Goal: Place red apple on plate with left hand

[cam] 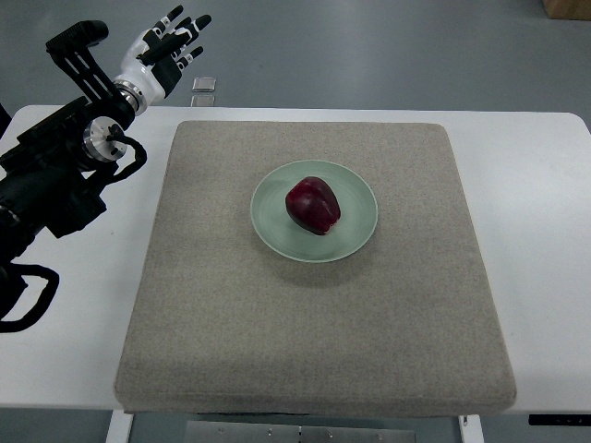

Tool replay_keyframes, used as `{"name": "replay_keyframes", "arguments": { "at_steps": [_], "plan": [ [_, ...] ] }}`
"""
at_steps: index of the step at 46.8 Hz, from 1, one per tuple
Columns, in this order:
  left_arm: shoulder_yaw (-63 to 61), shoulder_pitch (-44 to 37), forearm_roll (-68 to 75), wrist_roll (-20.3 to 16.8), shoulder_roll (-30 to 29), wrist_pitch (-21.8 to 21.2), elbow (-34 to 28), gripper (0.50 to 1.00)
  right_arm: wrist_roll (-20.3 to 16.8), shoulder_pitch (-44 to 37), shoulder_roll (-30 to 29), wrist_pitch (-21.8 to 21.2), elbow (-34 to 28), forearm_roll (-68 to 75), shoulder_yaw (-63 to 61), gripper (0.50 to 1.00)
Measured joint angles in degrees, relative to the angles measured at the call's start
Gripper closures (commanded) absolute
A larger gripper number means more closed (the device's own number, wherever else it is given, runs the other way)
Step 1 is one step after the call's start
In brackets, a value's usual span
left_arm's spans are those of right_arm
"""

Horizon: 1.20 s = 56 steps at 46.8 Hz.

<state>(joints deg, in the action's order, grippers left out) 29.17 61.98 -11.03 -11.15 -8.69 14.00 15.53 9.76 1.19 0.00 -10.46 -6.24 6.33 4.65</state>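
Fingers spread and holding nothing, my left hand [166, 51] hangs raised past the far left corner of the white worktop [545, 231]. My dark red apple [312, 205] sits in the middle of the round pale green plate [358, 231], which rests on the square grey-beige fabric mat [314, 323], well apart from my hand.

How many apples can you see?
1. The apple sits on the plate, in the middle of the mat. Nothing seems to hide another.
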Motion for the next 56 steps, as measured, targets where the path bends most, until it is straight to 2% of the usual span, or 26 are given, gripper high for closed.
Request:
{"name": "replay_keyframes", "arguments": {
  "at_steps": [8,56],
  "plan": [
    [2.2,-1.4,-0.3,-0.2,-0.2,1.8,0.1,0.508,0.0,0.0,0.0,0.0,0.0,0.0,0.0,0.536],
    [2.3,-2.9,0.3,-0.2,-0.8,1.6,0.2,0.508,0.2,-0.1,0.0,-0.8,-0.9,0.1,0.0,0.536]
  ]
}}
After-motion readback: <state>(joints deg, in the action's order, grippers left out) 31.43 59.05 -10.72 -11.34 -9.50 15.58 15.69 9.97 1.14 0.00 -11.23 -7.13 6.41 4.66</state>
